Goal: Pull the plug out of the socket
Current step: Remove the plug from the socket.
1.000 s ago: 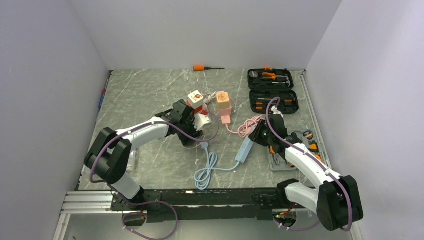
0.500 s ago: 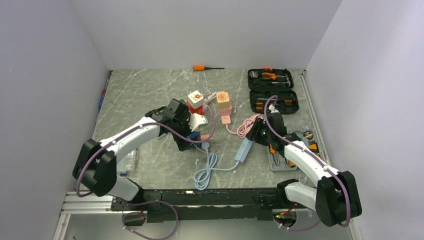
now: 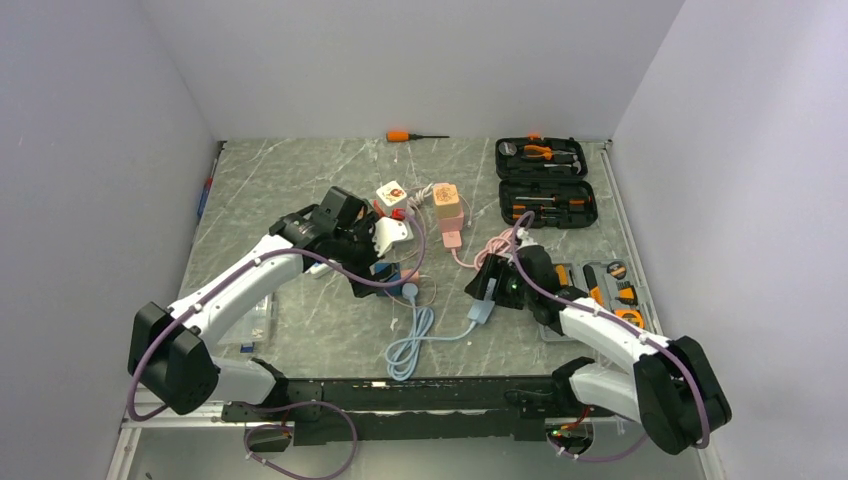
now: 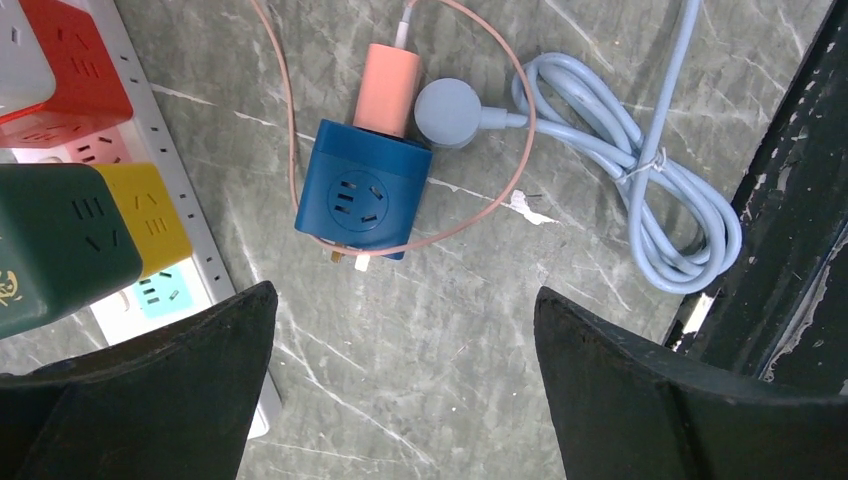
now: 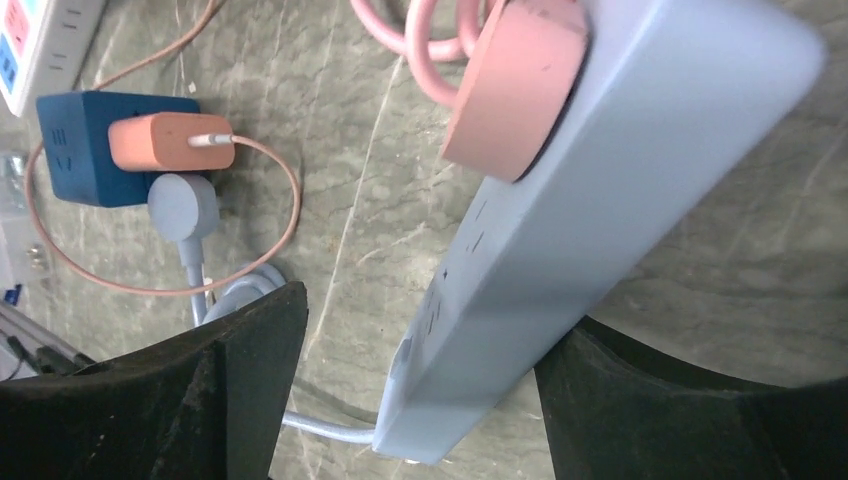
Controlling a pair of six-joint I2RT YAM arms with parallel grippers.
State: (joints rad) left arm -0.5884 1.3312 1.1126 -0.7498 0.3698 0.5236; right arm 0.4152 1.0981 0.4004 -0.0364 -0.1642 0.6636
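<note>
Both gape, holding nothing: left pincer [image 4: 405,300] over the blue socket [image 4: 362,200], its salmon plug [image 4: 388,88] jutting right toward the right pincer [image 5: 425,330].

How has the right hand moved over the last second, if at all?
Yes. The right hand has shifted left and nearer the bases, away from the black tool case.
</note>
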